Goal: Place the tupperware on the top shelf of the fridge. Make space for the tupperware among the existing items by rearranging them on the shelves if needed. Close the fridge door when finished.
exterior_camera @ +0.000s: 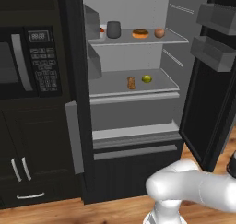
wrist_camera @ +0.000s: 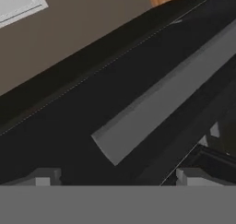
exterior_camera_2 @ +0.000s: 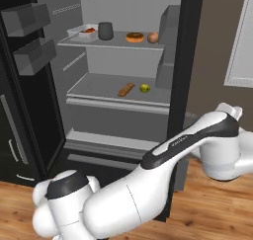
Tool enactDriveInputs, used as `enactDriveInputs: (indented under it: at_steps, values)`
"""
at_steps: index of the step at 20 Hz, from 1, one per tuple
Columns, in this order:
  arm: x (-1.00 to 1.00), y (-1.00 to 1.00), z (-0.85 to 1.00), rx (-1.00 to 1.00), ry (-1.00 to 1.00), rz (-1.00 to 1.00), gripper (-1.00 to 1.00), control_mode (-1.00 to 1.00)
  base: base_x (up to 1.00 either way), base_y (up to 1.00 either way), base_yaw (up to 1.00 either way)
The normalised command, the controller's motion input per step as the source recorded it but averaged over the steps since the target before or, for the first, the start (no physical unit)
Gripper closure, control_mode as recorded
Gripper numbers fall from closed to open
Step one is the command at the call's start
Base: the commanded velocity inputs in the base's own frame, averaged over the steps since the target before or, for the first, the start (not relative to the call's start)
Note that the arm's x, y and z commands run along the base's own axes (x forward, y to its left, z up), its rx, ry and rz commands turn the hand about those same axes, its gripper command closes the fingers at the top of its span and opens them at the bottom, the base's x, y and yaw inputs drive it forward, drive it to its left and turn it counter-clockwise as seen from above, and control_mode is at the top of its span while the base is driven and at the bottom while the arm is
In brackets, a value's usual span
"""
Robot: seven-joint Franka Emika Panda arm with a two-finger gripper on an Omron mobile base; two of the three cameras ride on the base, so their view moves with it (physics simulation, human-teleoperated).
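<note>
Presently, left to right: a black microwave (exterior_camera: 25, 61) set in dark cabinetry beside the fridge (exterior_camera: 79, 103), whose doors stand open on a pale grey interior. On the top shelf (exterior_camera_2: 113, 44) — the tupperware (exterior_camera_2: 84, 31) at the far left end, red-brown food showing inside, just beside the dark grey jar (exterior_camera_2: 105, 30); then the glazed donut (exterior_camera_2: 135, 37), apart from the jar; then the round brownish fruit (exterior_camera_2: 153, 37) near the right wall. In the left base view the tupperware is mostly hidden behind a grey door bin (exterior_camera: 91, 22), only a sliver of red showing next to the jar. On the lower shelf (exterior_camera: 115, 85) — a small brown lump (exterior_camera: 131, 83) and a yellow-green lime (exterior_camera: 146, 79), near each other, with bare shelf around them. Grey bins (exterior_camera: 214, 48) hang on the open right door. In the hand view the gripper (wrist_camera: 115, 178) has its two finger tips spread wide with nothing between them, facing a black fridge panel and its grey bar handle (wrist_camera: 161, 98), which runs diagonally across; whether the tips touch the panel cannot be told.
</note>
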Motion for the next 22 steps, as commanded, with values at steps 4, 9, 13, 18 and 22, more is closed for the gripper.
enactDriveInputs:
  at_steps: [4, 9, 13, 18, 22]
  values:
    - [0.42, -0.35, -0.41, 0.04, 0.0, 0.16, -1.0, -1.0, 0.0, 0.0, 0.0]
    - [0.31, -0.26, -0.52, 0.01, 0.0, 0.16, -1.0, -1.0, 0.0, 0.0, 0.0]
    - [0.41, -0.04, -0.48, 0.0, -0.03, 0.13, -1.0, -1.0, 0.0, 0.0, 0.0]
    - [0.55, 0.04, -0.44, 0.0, -0.12, 0.09, -1.0, -1.0, 0.0, 0.0, 0.0]
    - [0.62, 0.07, -0.4, 0.0, -0.1, 0.09, -1.0, -1.0, 0.0, 0.0, 0.0]
